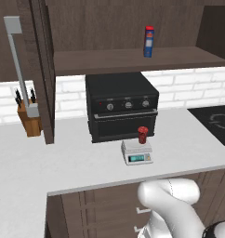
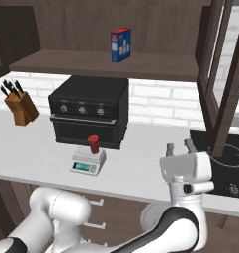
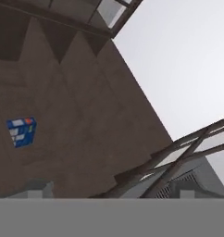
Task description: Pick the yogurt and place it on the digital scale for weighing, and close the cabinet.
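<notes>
The dark-red yogurt (image 1: 142, 135) (image 2: 94, 144) stands upright on the top plate of the small white digital scale (image 1: 137, 154) (image 2: 87, 163), in front of the oven. My gripper (image 2: 179, 147) is raised over the counter to the right of the scale, fingers pointing up, open and holding nothing. It sits just left of the lower end of the cabinet's open right door (image 2: 224, 84) (image 3: 178, 159). The cabinet's left door (image 1: 40, 69) also stands open, its grey bar handle (image 1: 17, 60) facing out. From the hand view I look up into the cabinet interior (image 3: 77, 92).
A black oven (image 1: 121, 104) (image 2: 89, 111) stands behind the scale. A blue box (image 1: 148, 41) (image 2: 120, 45) (image 3: 21, 132) is on the cabinet shelf. A knife block (image 1: 29, 118) (image 2: 20, 106) is at the left, a black cooktop (image 1: 216, 121) (image 2: 225, 168) at the right.
</notes>
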